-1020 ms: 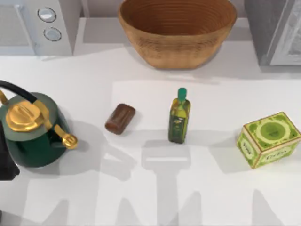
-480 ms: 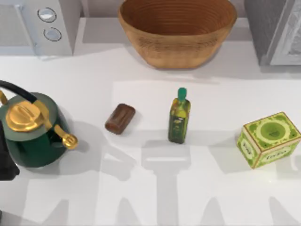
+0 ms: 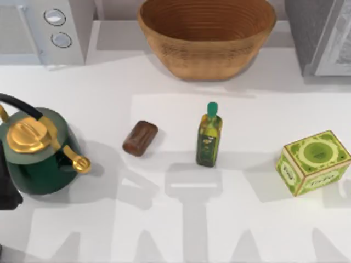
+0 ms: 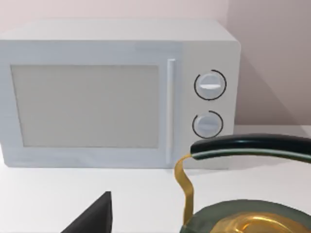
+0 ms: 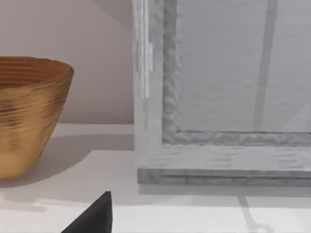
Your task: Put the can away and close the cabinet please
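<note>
Nothing has budged since a second ago as far as I can see, so I'm sitting parked with the job not started. Nearest me, my left arm (image 3: 6, 189) is at the table's (image 3: 247, 230) left edge, right up against the green and gold kettle (image 3: 38, 150). A dark bit of my left gripper (image 4: 95, 216) and my right gripper (image 5: 95, 216) pokes into each wrist view, and honestly I can't tell whether either is wide or narrow. The brown can (image 3: 140, 138) lies on its side mid-table, touching nothing, with the olive oil bottle (image 3: 209, 137) standing near it on the right. That's my worry: a sloppy approach could nudge the can into a roll, or an elbow could tip that tall bottle. The kettle's handle arches close to my left wrist, so a fast lift there could snag it. The front strip of table is bare, and there's a decent lane between the bottle and the green box (image 3: 312, 161). Farther back sit the microwave (image 3: 46, 27) and the wicker bowl (image 3: 205, 35). The cabinet (image 3: 307, 33) is in the far right corner, its pale door panel (image 3: 337, 46) running off the edge, so clearance there is a guess.
</note>
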### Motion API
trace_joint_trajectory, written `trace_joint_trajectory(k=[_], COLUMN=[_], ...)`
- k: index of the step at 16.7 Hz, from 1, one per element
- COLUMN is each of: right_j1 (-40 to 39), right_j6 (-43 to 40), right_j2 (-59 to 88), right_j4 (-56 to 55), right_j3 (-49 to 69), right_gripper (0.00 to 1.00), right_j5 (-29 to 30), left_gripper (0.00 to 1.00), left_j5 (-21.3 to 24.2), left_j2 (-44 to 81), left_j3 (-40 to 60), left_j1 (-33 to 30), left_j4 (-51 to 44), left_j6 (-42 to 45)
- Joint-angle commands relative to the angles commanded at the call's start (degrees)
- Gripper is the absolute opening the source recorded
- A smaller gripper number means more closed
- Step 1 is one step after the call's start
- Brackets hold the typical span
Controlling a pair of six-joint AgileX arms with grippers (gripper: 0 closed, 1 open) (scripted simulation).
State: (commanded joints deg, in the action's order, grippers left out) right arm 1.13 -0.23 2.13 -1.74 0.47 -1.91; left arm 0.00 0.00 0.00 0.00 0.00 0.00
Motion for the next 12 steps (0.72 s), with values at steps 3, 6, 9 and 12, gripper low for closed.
trace_joint_trajectory(k=[3, 6, 9, 12], right_j1=[5.33, 13.29, 22.29, 32.45], right_j6=[-0.50, -0.77, -0.67, -0.12], right_j2=[7.29, 20.19, 38.27, 57.57], right_j4=[-6.72, -17.29, -30.12, -44.06], right_j3=[1.79, 5.01, 8.99, 12.98], right_gripper=[1.00, 1.00, 1.00, 1.00], right_j5=[-6.85, -16.87, -27.05, -36.92], left_gripper=[1.00, 1.00, 1.00, 1.00], left_j5=[0.00, 0.00, 0.00, 0.00], left_j2=[0.00, 0.00, 0.00, 0.00], left_j3=[0.00, 0.00, 0.00, 0.00], left_j1=[0.00, 0.00, 0.00, 0.00], left_j4=[0.00, 0.00, 0.00, 0.00], left_j6=[0.00, 0.00, 0.00, 0.00])
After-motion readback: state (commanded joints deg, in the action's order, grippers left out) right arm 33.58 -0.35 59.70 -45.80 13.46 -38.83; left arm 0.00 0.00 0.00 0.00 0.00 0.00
